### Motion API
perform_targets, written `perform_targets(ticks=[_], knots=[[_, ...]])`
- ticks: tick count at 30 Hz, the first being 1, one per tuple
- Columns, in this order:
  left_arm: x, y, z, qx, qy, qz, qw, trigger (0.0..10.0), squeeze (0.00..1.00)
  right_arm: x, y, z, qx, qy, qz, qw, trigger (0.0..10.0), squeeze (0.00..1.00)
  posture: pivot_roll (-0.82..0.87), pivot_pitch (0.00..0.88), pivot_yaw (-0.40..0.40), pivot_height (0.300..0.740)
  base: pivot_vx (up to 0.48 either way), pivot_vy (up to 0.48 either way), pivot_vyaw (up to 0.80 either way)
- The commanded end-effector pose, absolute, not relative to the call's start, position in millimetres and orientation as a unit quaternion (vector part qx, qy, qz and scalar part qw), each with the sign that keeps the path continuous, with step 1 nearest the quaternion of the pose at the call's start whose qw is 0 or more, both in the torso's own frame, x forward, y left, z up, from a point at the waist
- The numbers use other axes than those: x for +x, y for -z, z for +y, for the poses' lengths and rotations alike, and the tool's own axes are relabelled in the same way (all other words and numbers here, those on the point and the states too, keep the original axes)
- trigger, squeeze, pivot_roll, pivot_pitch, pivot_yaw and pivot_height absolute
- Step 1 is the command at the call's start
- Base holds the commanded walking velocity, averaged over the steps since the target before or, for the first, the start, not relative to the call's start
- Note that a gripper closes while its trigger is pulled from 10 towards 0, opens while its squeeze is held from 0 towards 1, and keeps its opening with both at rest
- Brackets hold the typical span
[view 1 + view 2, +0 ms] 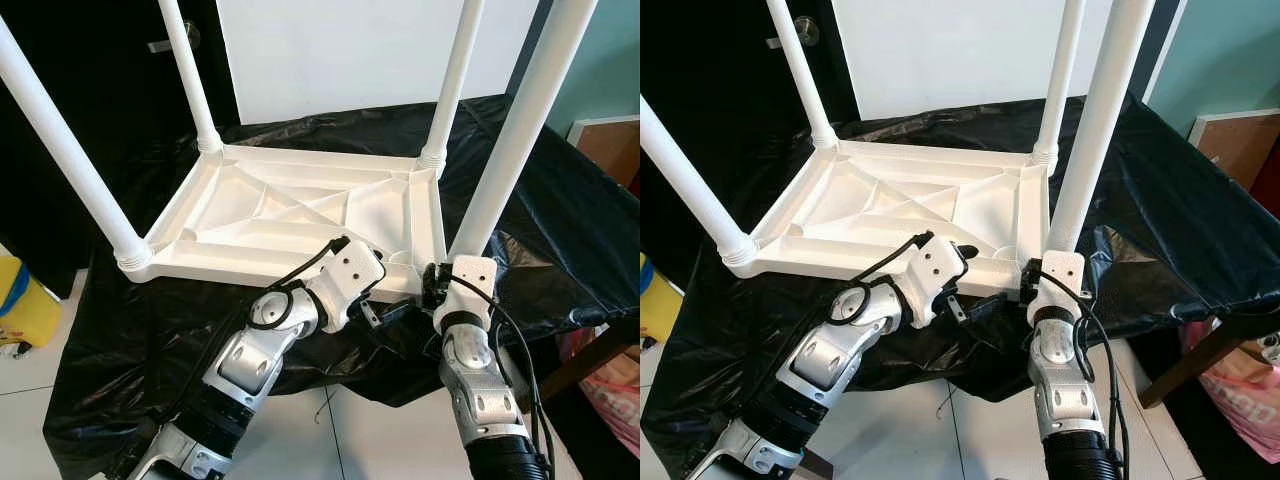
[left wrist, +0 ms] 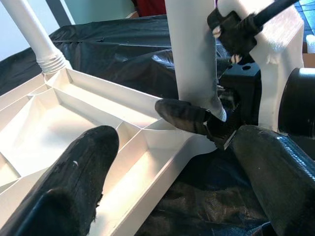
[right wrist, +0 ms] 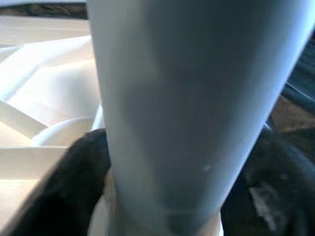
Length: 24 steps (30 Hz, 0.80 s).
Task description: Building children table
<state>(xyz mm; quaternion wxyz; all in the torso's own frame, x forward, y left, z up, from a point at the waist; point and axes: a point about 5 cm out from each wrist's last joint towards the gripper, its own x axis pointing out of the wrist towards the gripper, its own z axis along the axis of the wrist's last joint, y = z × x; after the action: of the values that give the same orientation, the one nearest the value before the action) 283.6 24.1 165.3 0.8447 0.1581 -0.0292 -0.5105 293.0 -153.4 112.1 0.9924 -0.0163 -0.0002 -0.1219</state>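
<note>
Gripping the fourth leg, the right tool clamps it; left tool spread wide.

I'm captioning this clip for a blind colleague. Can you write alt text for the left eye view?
The right gripper clamps the base of the fourth white leg at the near right corner of an upturned white tabletop, whose other three legs already stand. The left gripper hovers open above the tabletop's near edge; a black sheet lies underneath.

White tiled floor; teal wall
</note>
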Motion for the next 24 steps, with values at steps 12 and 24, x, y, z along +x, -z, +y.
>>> perform_targets(ticks=[12,24], knots=[[284.5,-163.0,24.0,0.163,0.512,-0.027,0.843,10.0,0.0,281.9,-114.9,-185.6,-0.014,-0.067,-0.02,0.997,10.0,0.91,-0.18,0.01,-0.021,0.74,0.0,0.0,0.0],[285.3,-164.0,23.1,0.165,0.518,-0.028,0.839,10.0,0.0,302.3,-125.9,-196.1,-0.095,-0.234,0.0,0.968,10.0,0.0,-0.18,0.014,-0.004,0.74,0.0,0.0,0.0]])
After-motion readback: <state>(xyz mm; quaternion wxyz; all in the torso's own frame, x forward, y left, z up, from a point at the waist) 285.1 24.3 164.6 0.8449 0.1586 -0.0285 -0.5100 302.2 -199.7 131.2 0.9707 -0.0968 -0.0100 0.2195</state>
